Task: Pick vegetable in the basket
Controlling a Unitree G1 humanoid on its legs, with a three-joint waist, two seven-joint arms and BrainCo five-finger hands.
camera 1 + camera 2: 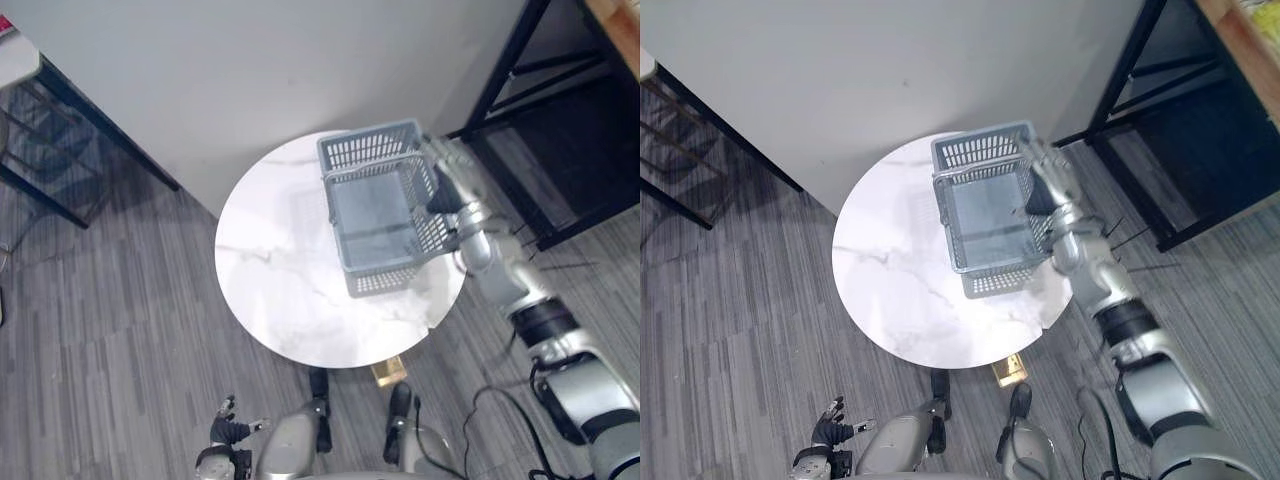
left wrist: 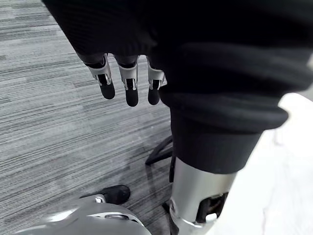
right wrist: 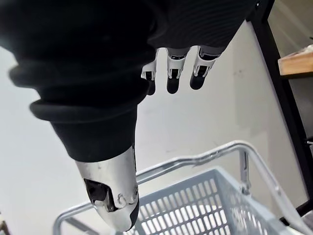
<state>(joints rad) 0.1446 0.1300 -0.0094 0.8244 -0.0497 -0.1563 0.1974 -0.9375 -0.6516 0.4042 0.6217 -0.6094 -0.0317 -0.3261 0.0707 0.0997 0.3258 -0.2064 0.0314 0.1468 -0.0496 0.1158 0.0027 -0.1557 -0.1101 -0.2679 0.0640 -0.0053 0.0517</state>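
Looking down from the head camera, I saw the grey basket (image 1: 370,150) standing on the far right part of the round white bench (image 1: 270,290), just in front of the pale wall (image 1: 250,60). My right hand (image 1: 447,178) lay along the basket's right rim, near its far corner; I could not tell whether it touched. The left hand (image 1: 230,430) hung low, well apart from the bench's near edge. A black frame (image 1: 510,70) stood to the right of the bench.

The left wrist view showed that hand's fingers (image 2: 129,85) straight and holding nothing, over the grey plank floor (image 2: 49,122).

The right wrist view showed the right hand's fingers likewise straight and free, above the basket's wire handle (image 3: 195,159), with the wall behind.
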